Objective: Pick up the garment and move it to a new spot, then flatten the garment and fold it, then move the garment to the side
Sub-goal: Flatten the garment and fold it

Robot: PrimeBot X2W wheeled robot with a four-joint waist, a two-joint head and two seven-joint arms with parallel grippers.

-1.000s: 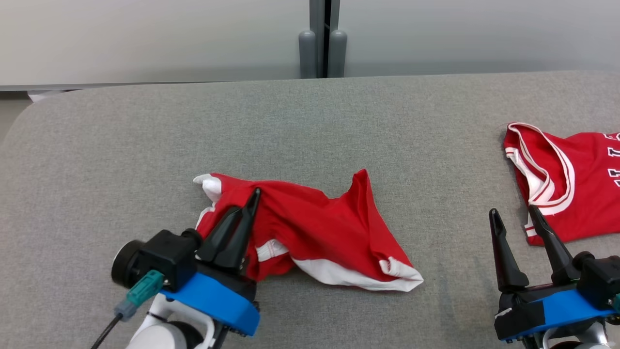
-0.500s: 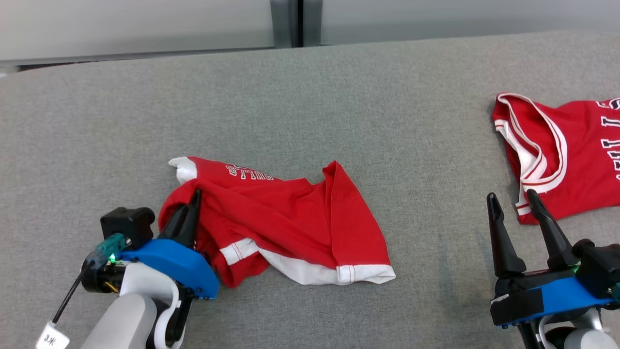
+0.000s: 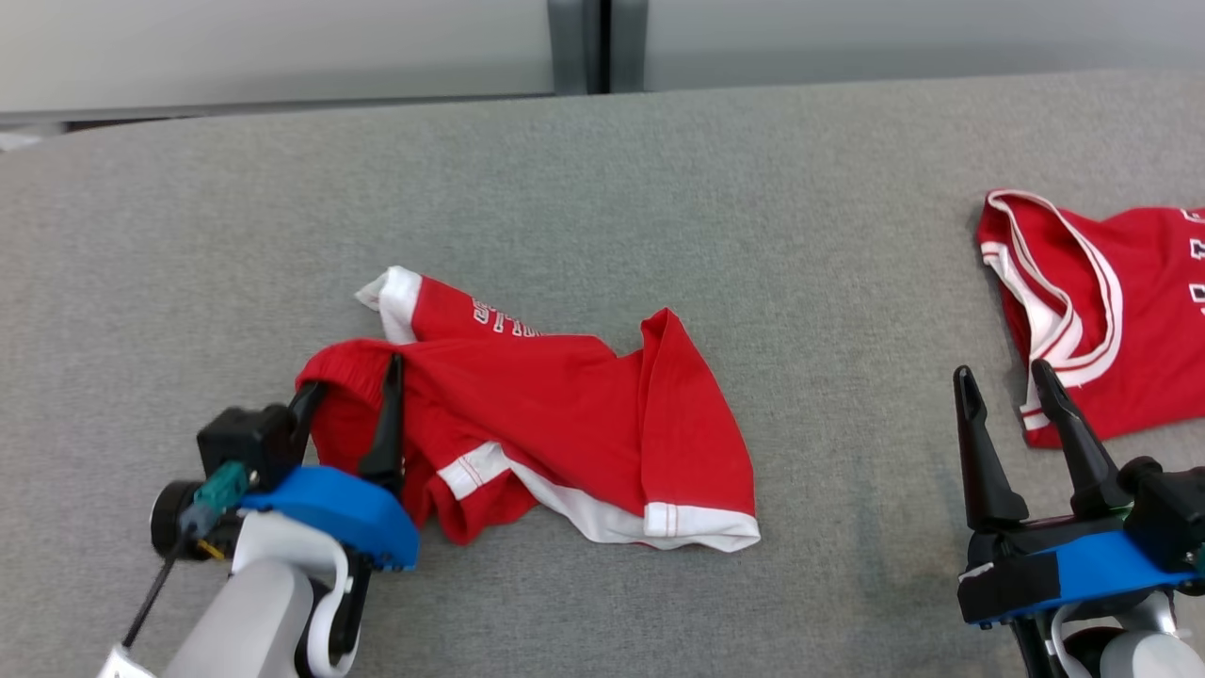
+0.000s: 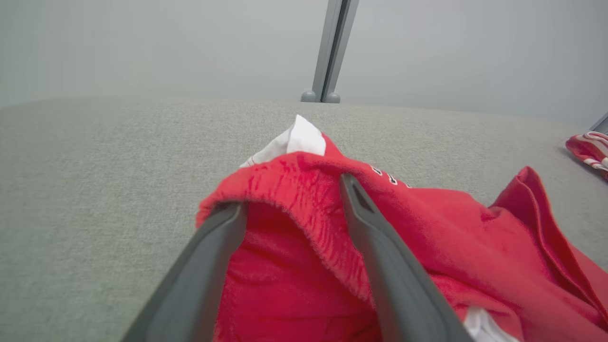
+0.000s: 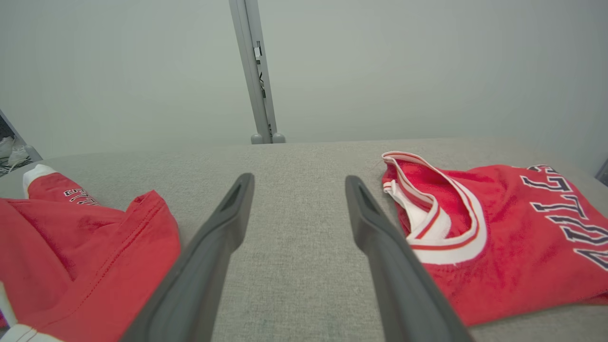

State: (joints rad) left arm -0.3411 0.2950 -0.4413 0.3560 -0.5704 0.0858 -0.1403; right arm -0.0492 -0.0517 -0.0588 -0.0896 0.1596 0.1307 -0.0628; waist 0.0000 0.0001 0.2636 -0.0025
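Left hand point(image 3: 356, 375) stands open astride a fold of garment point(image 3: 565, 414) (red, crumpled). Right hand point(image 3: 1001, 370) is open, empty, near a jersey point(image 3: 1120, 320)

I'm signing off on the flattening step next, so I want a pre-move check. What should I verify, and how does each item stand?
1. Left gripper open: ok, jaws spread.
2. Left gripper free of the garment: not ok, its hem lies against the fingers.
3. Right gripper open and empty: ok.
4. Garment lying flat: not ok, bunched in folds.
5. Red jersey apart from the garment: ok, bare table between them.
6. Right gripper clear of the jersey: ok, held well above the table, one finger only visually overlaps the jersey's edge in the head view.
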